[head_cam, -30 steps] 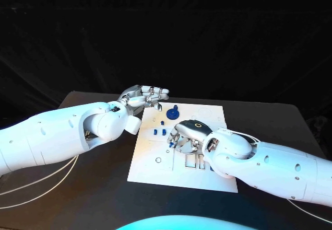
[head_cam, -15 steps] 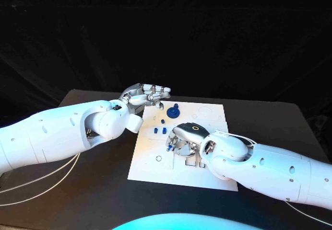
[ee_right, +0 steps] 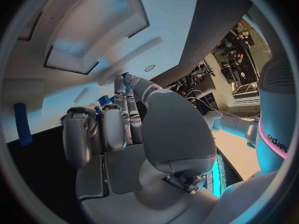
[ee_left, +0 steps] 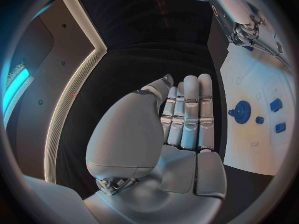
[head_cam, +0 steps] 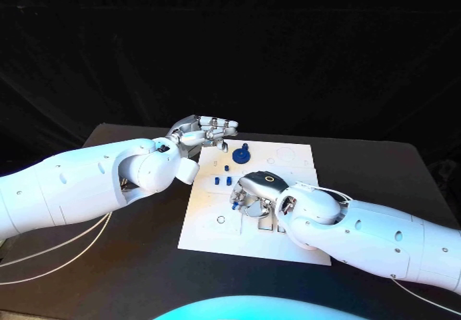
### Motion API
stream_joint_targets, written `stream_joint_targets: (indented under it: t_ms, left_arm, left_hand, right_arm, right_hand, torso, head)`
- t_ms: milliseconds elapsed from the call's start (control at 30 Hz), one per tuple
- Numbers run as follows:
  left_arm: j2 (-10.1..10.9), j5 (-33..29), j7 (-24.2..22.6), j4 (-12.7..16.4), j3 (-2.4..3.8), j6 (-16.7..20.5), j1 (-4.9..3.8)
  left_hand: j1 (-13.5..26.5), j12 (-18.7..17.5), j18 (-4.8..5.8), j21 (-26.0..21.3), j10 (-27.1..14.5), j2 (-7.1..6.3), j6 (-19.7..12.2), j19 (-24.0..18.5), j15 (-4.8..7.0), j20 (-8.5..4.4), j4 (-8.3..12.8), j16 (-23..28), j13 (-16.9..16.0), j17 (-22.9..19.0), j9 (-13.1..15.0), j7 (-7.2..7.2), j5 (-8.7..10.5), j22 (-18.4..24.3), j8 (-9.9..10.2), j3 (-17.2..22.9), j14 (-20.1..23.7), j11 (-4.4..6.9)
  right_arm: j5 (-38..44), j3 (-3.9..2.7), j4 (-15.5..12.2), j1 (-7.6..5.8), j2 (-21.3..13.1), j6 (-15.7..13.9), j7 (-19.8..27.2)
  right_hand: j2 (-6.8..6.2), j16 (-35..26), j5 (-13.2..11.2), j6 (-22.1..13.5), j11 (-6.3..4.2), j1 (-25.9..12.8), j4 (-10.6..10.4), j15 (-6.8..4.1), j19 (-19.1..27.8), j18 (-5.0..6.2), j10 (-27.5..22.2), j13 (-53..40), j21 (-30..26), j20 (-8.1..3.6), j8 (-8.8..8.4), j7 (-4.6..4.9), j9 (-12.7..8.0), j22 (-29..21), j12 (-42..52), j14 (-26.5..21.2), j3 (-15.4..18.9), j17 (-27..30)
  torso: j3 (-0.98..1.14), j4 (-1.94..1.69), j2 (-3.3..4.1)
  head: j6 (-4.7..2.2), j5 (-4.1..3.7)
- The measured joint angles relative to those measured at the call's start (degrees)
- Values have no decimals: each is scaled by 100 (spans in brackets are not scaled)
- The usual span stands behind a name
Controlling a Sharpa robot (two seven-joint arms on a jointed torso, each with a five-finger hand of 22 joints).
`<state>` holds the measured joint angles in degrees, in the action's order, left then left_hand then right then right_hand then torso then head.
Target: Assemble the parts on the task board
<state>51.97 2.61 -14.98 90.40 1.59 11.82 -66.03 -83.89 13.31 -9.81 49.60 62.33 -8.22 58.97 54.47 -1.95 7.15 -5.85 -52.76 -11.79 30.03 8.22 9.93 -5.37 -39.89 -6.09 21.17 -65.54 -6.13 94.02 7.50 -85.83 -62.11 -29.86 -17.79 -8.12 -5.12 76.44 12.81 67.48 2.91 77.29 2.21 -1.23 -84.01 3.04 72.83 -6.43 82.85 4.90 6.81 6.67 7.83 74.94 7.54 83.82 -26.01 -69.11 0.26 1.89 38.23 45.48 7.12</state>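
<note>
Hovering over the task board (head_cam: 288, 160), the right hand (head_cam: 254, 193) curls its fingers around a small blue peg; the left hand (head_cam: 202, 133) holds straight fingers pressed together.

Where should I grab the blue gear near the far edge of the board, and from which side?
Take the blue gear by its toothed rim, coming straight down from above. It appears to lie flat on the white board, so its flanks offer little from the side. The left hand hovers just beyond the board's far left corner, empty, and looks nearest; the right hand is busy mid-board.
</note>
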Motion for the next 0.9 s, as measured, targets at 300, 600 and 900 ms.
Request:
stream_joint_targets:
  t_ms: [300, 600, 900]
  left_arm:
    - [-2, 0, 7, -1, 0, -13, 0]
    - [-3, 0, 13, -3, 0, -18, 0]
    - [3, 0, 16, -1, 0, -19, 0]
  left_hand:
    - [0, 0, 0, 0, 0, 0, 0, 0, 0, 0, 0, 0, -4, -4, 0, 0, 0, 0, 0, 0, 0, 0]
    - [0, 34, 1, 0, 0, 0, 0, 21, 0, 21, 0, 0, -4, -12, -6, 0, 0, 6, 0, 0, 0, 0]
    - [0, 34, 1, 0, 0, 0, 0, 21, 0, 21, 0, 0, -3, -12, -6, 0, 0, 6, 0, 0, 0, 0]
  right_arm:
    - [42, -6, 42, 12, 50, 13, -6]
    - [66, -7, 48, 16, 74, 142, -20]
    - [107, -4, 22, 16, 45, 161, -110]
  right_hand:
    - [0, 0, 0, 24, 0, 0, 0, 0, 0, 0, 0, -6, 0, 0, -24, -7, 0, 0, 0, 0, 0, 0]
    - [-79, 0, 16, -3, 25, -84, -63, 0, 0, 0, -59, -11, -1, 0, -8, 20, 88, 0, -81, 0, 64, 40]
    - [-149, 0, 106, -395, 132, -365, -132, 88, 10, 0, -390, 13, -168, 36, -229, 158, 24, -1, -270, 15, 188, 81]
  torso:
    - [-1, 3, -3]
    - [-3, 3, -4]
    - [-6, 3, -5]
  head:
    - [2, -1]
    - [2, -12]
    - [4, -17]
